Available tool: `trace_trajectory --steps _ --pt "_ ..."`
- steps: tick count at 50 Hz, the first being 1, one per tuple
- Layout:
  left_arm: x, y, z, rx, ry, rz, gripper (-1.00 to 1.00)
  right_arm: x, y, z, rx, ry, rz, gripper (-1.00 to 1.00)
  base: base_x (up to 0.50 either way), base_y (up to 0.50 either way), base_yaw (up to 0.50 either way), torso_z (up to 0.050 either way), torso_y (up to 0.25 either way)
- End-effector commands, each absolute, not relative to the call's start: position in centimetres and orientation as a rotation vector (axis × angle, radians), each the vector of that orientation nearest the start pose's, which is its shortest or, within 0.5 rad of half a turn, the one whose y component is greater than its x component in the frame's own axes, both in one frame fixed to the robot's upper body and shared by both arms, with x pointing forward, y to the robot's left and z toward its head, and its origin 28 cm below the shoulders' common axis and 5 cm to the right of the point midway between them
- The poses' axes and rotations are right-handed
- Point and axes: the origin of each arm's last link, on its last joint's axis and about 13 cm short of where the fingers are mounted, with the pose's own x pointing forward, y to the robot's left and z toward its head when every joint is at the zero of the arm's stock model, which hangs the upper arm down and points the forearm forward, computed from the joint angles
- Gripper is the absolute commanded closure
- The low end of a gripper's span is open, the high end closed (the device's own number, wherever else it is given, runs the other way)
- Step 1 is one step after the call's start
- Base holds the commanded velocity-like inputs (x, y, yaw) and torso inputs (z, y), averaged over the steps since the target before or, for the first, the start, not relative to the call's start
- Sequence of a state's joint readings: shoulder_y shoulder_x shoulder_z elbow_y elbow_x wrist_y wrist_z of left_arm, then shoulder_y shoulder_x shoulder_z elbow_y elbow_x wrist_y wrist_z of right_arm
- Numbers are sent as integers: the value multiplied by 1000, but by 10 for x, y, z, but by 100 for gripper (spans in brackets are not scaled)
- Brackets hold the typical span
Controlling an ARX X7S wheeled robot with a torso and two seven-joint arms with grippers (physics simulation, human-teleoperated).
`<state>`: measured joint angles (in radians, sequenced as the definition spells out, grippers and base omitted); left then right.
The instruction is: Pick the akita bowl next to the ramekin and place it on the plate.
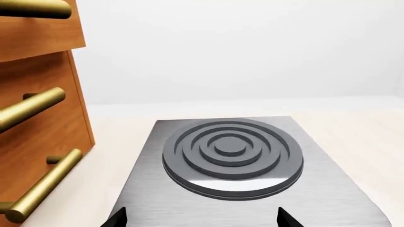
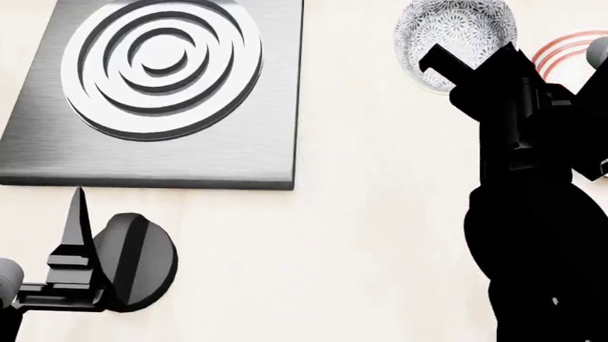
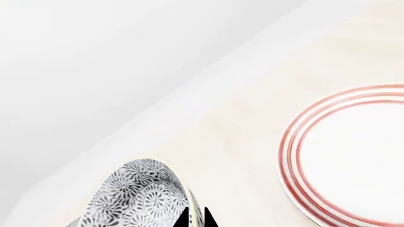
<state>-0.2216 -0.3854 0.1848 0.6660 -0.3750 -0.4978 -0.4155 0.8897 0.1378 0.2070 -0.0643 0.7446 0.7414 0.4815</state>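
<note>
One small grey flowery akita bowl is pinched at its rim by the black right gripper, close beside the round white plate with red rings. Lift slowly, keep it level, then carry it over the plate's middle.

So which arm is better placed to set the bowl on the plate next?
The right. Its gripper is at the patterned bowl, with the red-ringed plate just beside it. The left gripper is over at the stove burner, away from both.
</note>
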Motion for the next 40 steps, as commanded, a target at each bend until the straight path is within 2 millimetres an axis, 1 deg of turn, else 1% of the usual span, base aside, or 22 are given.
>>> trace_trajectory --steps 1,5,9,16,26,40 --pt "216 218 157 30 -289 18 -100 338 -140 258 632 -196 -169 100 0 0 0 0 0" --pt "216 218 157 31 -289 19 -100 340 -143 259 643 -201 -187 100 0 0 0 0 2" --pt "215 218 156 29 -286 17 -100 345 -147 256 668 -193 -199 100 0 0 0 0 0" --pt "217 218 155 31 -282 18 -100 351 -152 257 673 -193 -213 100 0 0 0 0 0" --pt "218 219 153 32 -279 20 -100 355 -161 256 687 -196 -256 100 0 0 0 0 1" --pt "218 219 152 33 -276 22 -100 360 -173 265 698 -215 -306 100 0 0 0 0 0"
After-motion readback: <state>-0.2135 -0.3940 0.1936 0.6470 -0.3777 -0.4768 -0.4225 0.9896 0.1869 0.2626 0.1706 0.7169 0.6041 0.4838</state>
